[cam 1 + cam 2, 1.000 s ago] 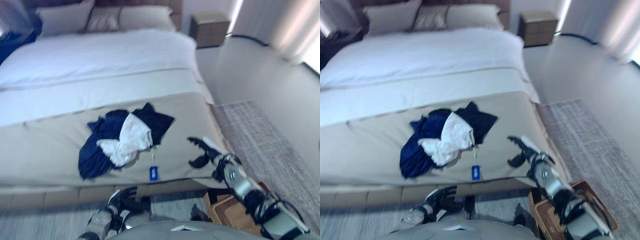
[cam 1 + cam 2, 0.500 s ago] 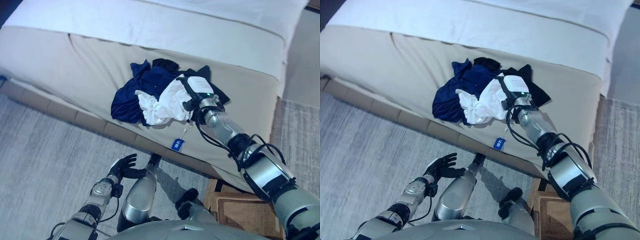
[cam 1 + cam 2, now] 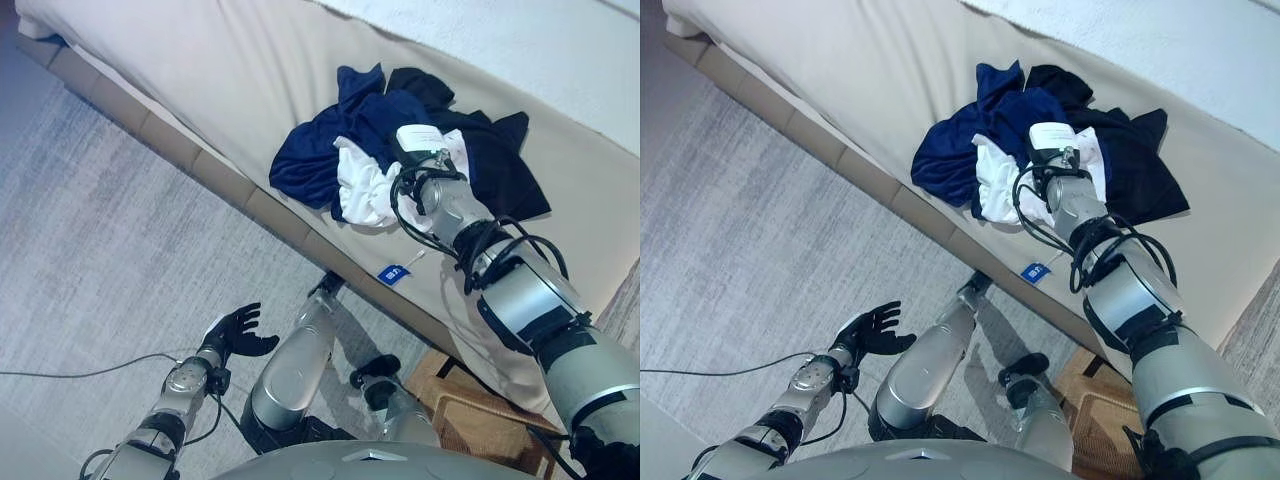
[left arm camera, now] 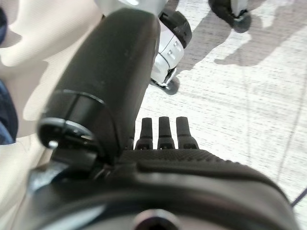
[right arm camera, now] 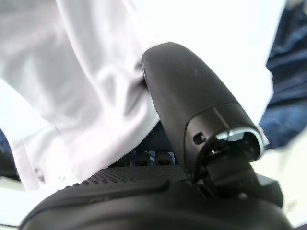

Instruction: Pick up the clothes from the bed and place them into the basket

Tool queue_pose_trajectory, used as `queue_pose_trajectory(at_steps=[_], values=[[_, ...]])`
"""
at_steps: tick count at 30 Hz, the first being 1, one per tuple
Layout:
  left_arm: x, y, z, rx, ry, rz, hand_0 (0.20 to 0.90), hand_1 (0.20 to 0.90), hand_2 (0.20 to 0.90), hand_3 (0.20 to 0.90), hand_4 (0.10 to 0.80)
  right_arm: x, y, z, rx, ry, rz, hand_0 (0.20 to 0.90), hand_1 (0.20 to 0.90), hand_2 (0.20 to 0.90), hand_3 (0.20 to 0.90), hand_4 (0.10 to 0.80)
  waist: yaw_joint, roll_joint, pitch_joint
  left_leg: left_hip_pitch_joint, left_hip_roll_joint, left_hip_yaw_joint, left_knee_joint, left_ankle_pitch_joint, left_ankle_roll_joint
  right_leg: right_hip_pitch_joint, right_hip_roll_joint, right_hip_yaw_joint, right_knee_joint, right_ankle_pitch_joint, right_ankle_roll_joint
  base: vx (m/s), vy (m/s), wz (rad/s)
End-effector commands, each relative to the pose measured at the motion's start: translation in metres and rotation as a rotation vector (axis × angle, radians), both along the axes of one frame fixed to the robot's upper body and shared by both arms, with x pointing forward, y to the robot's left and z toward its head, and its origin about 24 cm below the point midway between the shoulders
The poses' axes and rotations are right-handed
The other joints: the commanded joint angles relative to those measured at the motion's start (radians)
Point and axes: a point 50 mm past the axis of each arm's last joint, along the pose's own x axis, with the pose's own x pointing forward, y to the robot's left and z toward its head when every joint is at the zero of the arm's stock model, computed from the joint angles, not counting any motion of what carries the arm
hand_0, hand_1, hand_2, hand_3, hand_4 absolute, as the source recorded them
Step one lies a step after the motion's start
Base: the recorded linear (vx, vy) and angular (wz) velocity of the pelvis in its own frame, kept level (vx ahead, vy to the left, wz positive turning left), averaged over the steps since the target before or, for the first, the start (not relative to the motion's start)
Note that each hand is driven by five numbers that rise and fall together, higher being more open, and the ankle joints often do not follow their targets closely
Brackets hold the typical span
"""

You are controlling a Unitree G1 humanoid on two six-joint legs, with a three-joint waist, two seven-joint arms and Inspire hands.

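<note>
A pile of clothes lies near the edge of the bed (image 3: 230,70): a navy garment (image 3: 330,150), a white garment (image 3: 365,190) and a black garment (image 3: 505,165). My right hand (image 3: 420,145) rests on the white garment in the middle of the pile. In the right wrist view its thumb (image 5: 187,96) lies against the white cloth (image 5: 86,86), with navy cloth (image 5: 288,96) beside it. My left hand (image 3: 237,330) is open and empty, low over the floor in front of the bed. The wicker basket (image 3: 480,405) stands on the floor under my right arm.
A small blue tag (image 3: 395,272) hangs on a string over the bed's edge below the pile. Grey carpet (image 3: 100,230) covers the floor in front of the bed. The bed's padded base (image 3: 200,165) runs along its near side.
The camera has swung down and round, so the whole picture shifted. My right hand went from the bed's corner onto the white garment and stays there. My left hand stays low.
</note>
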Motion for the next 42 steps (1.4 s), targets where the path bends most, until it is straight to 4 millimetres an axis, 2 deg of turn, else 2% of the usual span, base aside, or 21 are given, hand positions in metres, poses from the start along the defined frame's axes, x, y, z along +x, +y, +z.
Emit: queue_pose_trajectory(at_steps=[1, 5, 8, 10, 11, 12, 13, 14, 17, 19, 21, 24, 28, 34, 40, 42], values=[[-0.01, 0.026, 0.007, 0.014, -0.042, 0.046, 0.9, 0.9, 0.9, 0.9, 0.8, 0.008, 0.008, 0.045, 0.015, -0.093, -0.011, 0.9, 0.9, 0.9, 0.9, 0.8, 0.038, 0.022, 0.042, 0.019, -0.023, 0.124, 0.012, -0.078, 0.115, -0.072, -0.029, 0.0, 0.252, 0.046, -0.036, -0.022, 0.038, -0.1], [-0.008, 0.029, 0.012, -0.003, -0.07, 0.061, 0.9, 0.9, 0.9, 0.9, 0.8, 0.009, 0.01, 0.057, 0.098, -0.137, -0.011, 0.9, 0.9, 0.9, 0.9, 0.8, 0.043, 0.029, 0.05, -0.053, -0.031, 0.135, 0.09, -0.102, 0.123, -0.149, -0.034, 0.005, 0.342, 0.033, -0.031, -0.013, 0.021, -0.06], [-0.01, 0.031, 0.013, -0.012, -0.081, 0.077, 0.9, 0.9, 0.9, 0.9, 0.8, 0.009, 0.02, 0.07, 0.2, -0.222, 0.041, 0.9, 0.9, 0.9, 0.9, 0.8, 0.04, 0.023, 0.05, -0.09, -0.027, 0.137, 0.122, -0.113, 0.125, -0.182, -0.024, 0.009, 0.373, 0.03, -0.028, -0.023, -0.028, -0.07], [-0.011, 0.032, 0.013, -0.015, -0.083, 0.084, 0.9, 0.9, 0.9, 0.9, 0.8, 0.007, 0.026, 0.08, 0.199, -0.286, 0.082, 0.9, 0.9, 0.9, 0.9, 0.8, 0.033, 0.016, 0.05, -0.107, -0.022, 0.141, 0.133, -0.117, 0.124, -0.195, -0.011, 0.016, 0.38, 0.025, -0.027, -0.029, -0.061, -0.07], [-0.011, 0.032, 0.013, -0.016, -0.083, 0.085, 0.9, 0.9, 0.9, 0.9, 0.8, 0.007, 0.027, 0.081, 0.193, -0.297, 0.087, 0.594, 0.594, 0.594, 0.543, 0.443, 0.032, 0.016, 0.05, -0.11, -0.021, 0.141, 0.134, -0.117, 0.124, -0.197, -0.009, 0.018, 0.383, 0.024, -0.027, -0.023, -0.06, -0.04], [-0.012, 0.032, 0.013, -0.019, -0.082, 0.084, 0.9, 0.9, 0.9, 0.9, 0.8, 0.006, 0.029, 0.084, 0.185, -0.32, 0.096, 0.392, 0.392, 0.392, 0.307, 0.207, 0.031, 0.016, 0.05, -0.113, -0.021, 0.138, 0.134, -0.117, 0.125, -0.203, -0.005, 0.023, 0.39, 0.019, -0.028, -0.025, -0.074, -0.03], [-0.012, 0.031, 0.012, -0.021, -0.084, 0.083, 0.9, 0.9, 0.9, 0.9, 0.8, 0.005, 0.032, 0.089, 0.177, -0.371, 0.116, 0.3, 0.3, 0.3, 0.2, 0.1, 0.027, 0.016, 0.05, -0.117, -0.017, 0.134, 0.134, -0.116, 0.126, -0.209, 0.004, 0.028, 0.397, 0.012, -0.029, -0.035, -0.116, -0.07], [-0.012, 0.03, 0.012, -0.023, -0.085, 0.083, 0.9, 0.9, 0.9, 0.9, 0.8, 0.003, 0.035, 0.096, 0.2, -0.443, 0.141, 0.3, 0.3, 0.3, 0.2, 0.1, 0.023, 0.015, 0.05, -0.116, -0.013, 0.128, 0.129, -0.114, 0.126, -0.207, 0.02, 0.034, 0.396, 0.0, -0.032, -0.032, -0.122, -0.04], [-0.014, 0.028, 0.011, -0.021, -0.084, 0.081, 0.9, 0.9, 0.9, 0.9, 0.8, 0.0, 0.041, 0.105, 0.247, -0.531, 0.17, 0.3, 0.3, 0.3, 0.2, 0.1, 0.019, 0.011, 0.05, -0.109, -0.008, 0.121, 0.12, -0.113, 0.123, -0.196, 0.033, 0.037, 0.385, -0.002, -0.033, -0.008, -0.093, 0.01], [-0.018, 0.028, 0.007, 0.0, -0.066, 0.082, 0.9, 0.9, 0.9, 0.9, 0.8, -0.012, 0.053, 0.127, 0.329, -0.729, 0.248, 0.3, 0.3, 0.3, 0.2, 0.1, 0.006, -0.002, 0.05, -0.068, 0.01, 0.104, 0.08, -0.107, 0.114, -0.155, 0.053, 0.048, 0.336, 0.003, -0.034, 0.002, -0.184, -0.19], [-0.021, 0.027, 0.004, 0.006, -0.052, 0.089, 0.9, 0.9, 0.9, 0.9, 0.8, -0.02, 0.055, 0.139, 0.358, -0.814, 0.279, 0.3, 0.3, 0.3, 0.2, 0.1, -0.003, -0.009, 0.05, -0.038, 0.02, 0.099, 0.055, -0.103, 0.108, -0.124, 0.061, 0.056, 0.3, 0.002, -0.039, 0.005, -0.094, -0.17], [-0.027, 0.026, -0.001, 0.023, -0.025, 0.093, 0.9, 0.9, 0.9, 0.9, 0.8, -0.035, 0.052, 0.163, 0.413, -0.976, 0.318, 0.3, 0.3, 0.3, 0.2, 0.1, -0.013, -0.02, 0.044, 0.035, 0.044, 0.097, -0.008, -0.087, 0.087, -0.04, 0.082, 0.065, 0.199, -0.016, -0.052, 0.041, -0.088, -0.05], [-0.039, 0.025, -0.01, 0.039, 0.029, 0.086, 0.9, 0.9, 0.9, 0.9, 0.8, -0.051, 0.033, 0.181, 0.507, -1.138, 0.299, 0.3, 0.3, 0.3, 0.2, 0.1, -0.03, -0.028, -0.023, 0.116, 0.062, 0.095, -0.096, -0.062, 0.057, 0.06, 0.105, 0.074, 0.068, -0.046, -0.069, 0.097, -0.035, -0.05], [-0.049, 0.023, -0.017, 0.04, 0.094, 0.057, 0.9, 0.9, 0.9, 0.9, 0.8, -0.059, 0.004, 0.186, 0.517, -1.184, 0.246, 0.3, 0.3, 0.3, 0.2, 0.1, -0.049, -0.02, -0.11, 0.208, 0.063, 0.099, -0.188, -0.036, 0.036, 0.176, 0.113, 0.079, -0.054, -0.055, -0.079, 0.112, 0.06, -0.05], [-0.058, 0.019, -0.025, 0.058, 0.157, 0.039, 0.9, 0.9, 0.9, 0.9, 0.8, -0.063, -0.009, 0.177, 0.498, -1.188, 0.222, 0.3, 0.3, 0.3, 0.2, 0.1, -0.068, -0.024, -0.17, 0.266, 0.047, 0.109, -0.218, -0.037, 0.045, 0.241, 0.101, 0.084, -0.093, -0.014, -0.063, 0.07, 0.048, 0.08], [-0.067, 0.02, -0.03, 0.081, 0.205, 0.052, 0.9, 0.9, 0.9, 0.9, 0.8, -0.066, -0.016, 0.17, 0.512, -1.205, 0.211, 0.3, 0.3, 0.3, 0.2, 0.1, -0.083, -0.034, -0.201, 0.301, 0.041, 0.118, -0.237, -0.042, 0.053, 0.269, 0.1, 0.097, -0.112, 0.015, -0.05, 0.078, 0.008, 0.04]])
